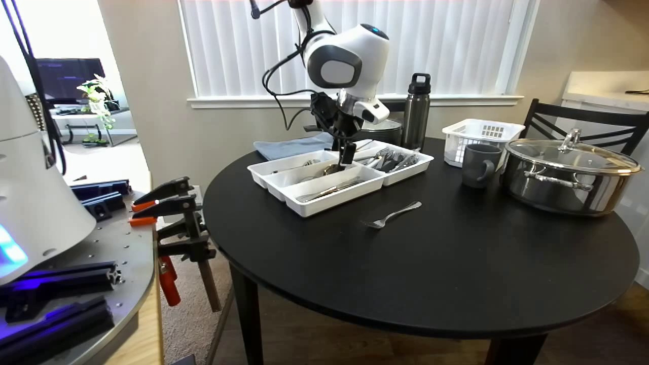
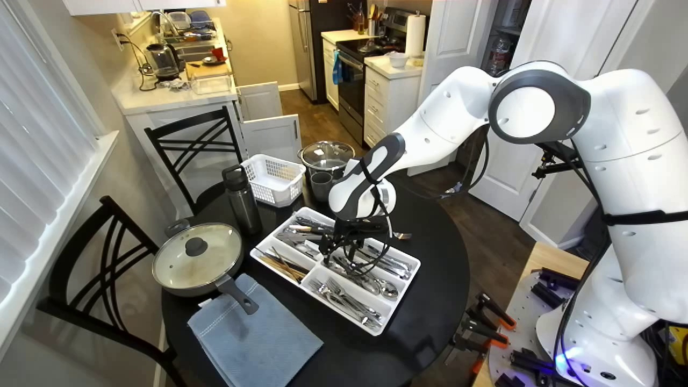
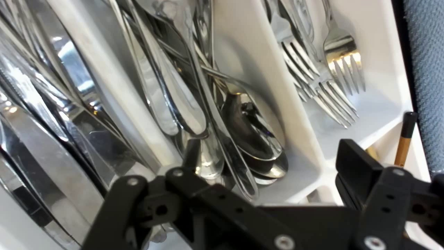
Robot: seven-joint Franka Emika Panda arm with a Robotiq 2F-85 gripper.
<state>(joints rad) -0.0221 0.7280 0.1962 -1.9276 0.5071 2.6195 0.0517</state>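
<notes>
My gripper [image 3: 272, 156] stands open above the white cutlery tray [image 1: 345, 197], with nothing gripped between its fingers. In the wrist view, spoons [image 3: 249, 128] and cutlery handles lie in the compartment beneath and ahead of the jaws. One fingertip [image 3: 191, 152] shows over that pile, the other near a divider crossing; contact cannot be told. Forks [image 3: 343, 45] fill the compartment to the right, and knives [image 3: 45, 139] the one at left. Chopsticks [image 2: 282, 265] occupy another section. A single fork [image 1: 395, 215] rests on the black table [image 1: 431, 274], outside the tray.
Around the tray are a blue cloth [image 2: 263, 333], a lidded pan [image 2: 196, 258] and a steel bottle [image 1: 416, 121]. Farther along stand a white basket [image 1: 481, 132], a grey mug [image 1: 476, 165] and a lidded pot [image 1: 563, 187]. Cables hang from the arm.
</notes>
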